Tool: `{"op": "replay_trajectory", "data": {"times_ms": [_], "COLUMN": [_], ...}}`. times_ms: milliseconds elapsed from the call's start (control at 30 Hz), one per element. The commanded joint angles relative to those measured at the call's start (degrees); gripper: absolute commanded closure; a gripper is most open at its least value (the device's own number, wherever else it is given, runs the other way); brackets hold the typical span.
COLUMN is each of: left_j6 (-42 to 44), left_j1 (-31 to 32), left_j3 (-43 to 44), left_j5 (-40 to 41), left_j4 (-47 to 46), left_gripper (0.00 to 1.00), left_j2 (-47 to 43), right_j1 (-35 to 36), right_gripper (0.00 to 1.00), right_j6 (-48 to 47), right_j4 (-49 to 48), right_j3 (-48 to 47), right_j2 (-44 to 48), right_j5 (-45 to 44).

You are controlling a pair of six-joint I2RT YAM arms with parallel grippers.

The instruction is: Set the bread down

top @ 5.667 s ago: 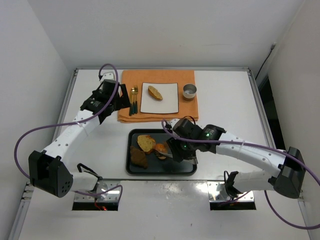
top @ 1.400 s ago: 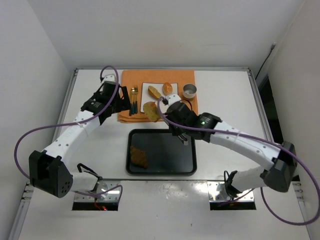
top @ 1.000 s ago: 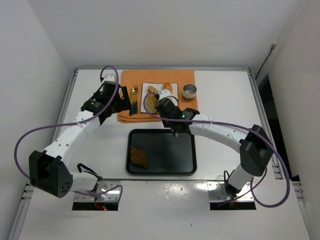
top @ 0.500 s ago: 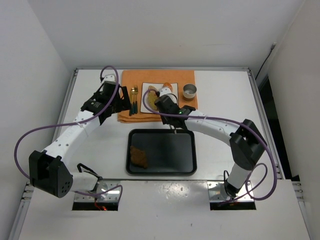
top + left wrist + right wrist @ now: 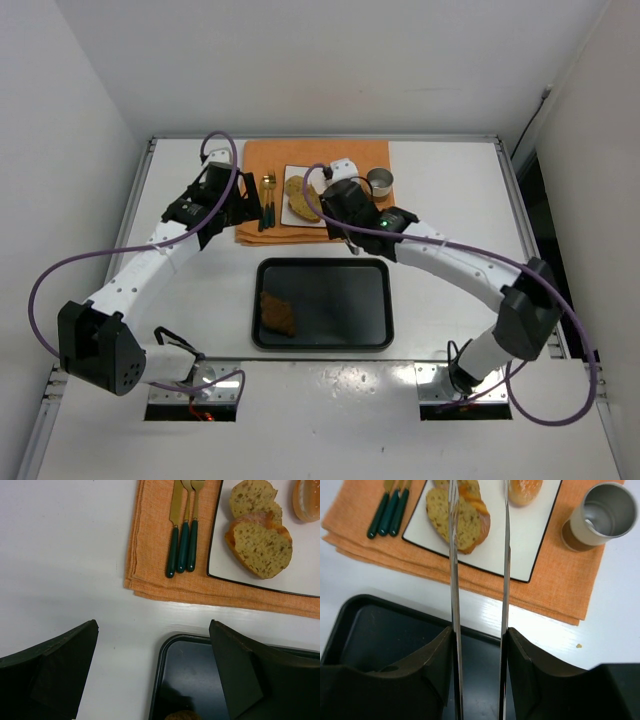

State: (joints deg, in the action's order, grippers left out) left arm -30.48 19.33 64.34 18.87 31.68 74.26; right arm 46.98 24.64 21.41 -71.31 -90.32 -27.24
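Note:
Three bread pieces lie on the white plate point(image 5: 530, 540): an oval slice point(image 5: 457, 522) leaning on a round slice point(image 5: 470, 489), and a glossy bun point(image 5: 522, 491) to their right. They also show in the left wrist view, slice point(image 5: 261, 542), slice point(image 5: 251, 495) and bun point(image 5: 307, 500). In the top view the slices point(image 5: 300, 197) show, and the bun is hidden under my right arm. My right gripper point(image 5: 478, 500), with long thin metal blades, is partly open and empty above the plate's near edge point(image 5: 335, 188). My left gripper point(image 5: 152, 655) is open and empty, left of the plate point(image 5: 228, 200).
The plate sits on an orange napkin point(image 5: 275, 160) with green-handled cutlery point(image 5: 182, 535) to its left and a metal cup point(image 5: 602, 515) to its right. A black tray point(image 5: 340, 330) near the arms holds a dark brown lumpy piece point(image 5: 278, 312).
My right gripper carried a bread slice from the tray to the plate and let it go. It is now partly open and still moving, farther forward than before. The left arm has not moved.

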Motion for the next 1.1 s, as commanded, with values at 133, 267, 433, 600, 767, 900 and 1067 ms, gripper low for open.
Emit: {"op": "replay_trajectory", "data": {"times_ms": [133,267,433,600,767,900,1067], "left_j6": [-0.3,-0.3,-0.3,0.2,0.2,0.9,0.9], "left_j1": [-0.7,-0.7,-0.7,-1.2,-1.2,-1.2,-1.2], "left_j3": [1.8,2.4,2.9,2.9,3.4,4.0,3.4], "left_j5": [-0.2,-0.8,-1.4,-1.9,-4.4,-3.8,-3.8], "left_j4": [-0.3,-0.8,-0.8,-0.8,-1.4,-1.4,-1.4], "left_gripper": [0.01,0.01,0.01,0.01,0.01,0.01,0.01], "left_j2": [-1.0,-1.0,-0.5,-1.0,-2.1,-2.1,-2.7], "right_j1": [-0.6,-3.4,-13.9,-25.6,-31.1,-34.1,-37.8], "right_gripper": [0.55,0.55,0.55,0.54,0.54,0.51,0.29], "right_j6": [4.4,6.9,7.7,7.7,4.4,4.9,3.7], "right_j4": [4.0,7.5,4.0,-2.1,-8.8,-13.0,-16.0], "right_j3": [1.1,7.2,13.0,13.0,10.4,9.0,7.7], "right_j2": [11.1,14.9,18.2,12.2,4.5,-2.2,-10.2], "right_j5": [-7.4,-14.8,-16.5,-13.4,-9.4,-8.0,-5.4]}}
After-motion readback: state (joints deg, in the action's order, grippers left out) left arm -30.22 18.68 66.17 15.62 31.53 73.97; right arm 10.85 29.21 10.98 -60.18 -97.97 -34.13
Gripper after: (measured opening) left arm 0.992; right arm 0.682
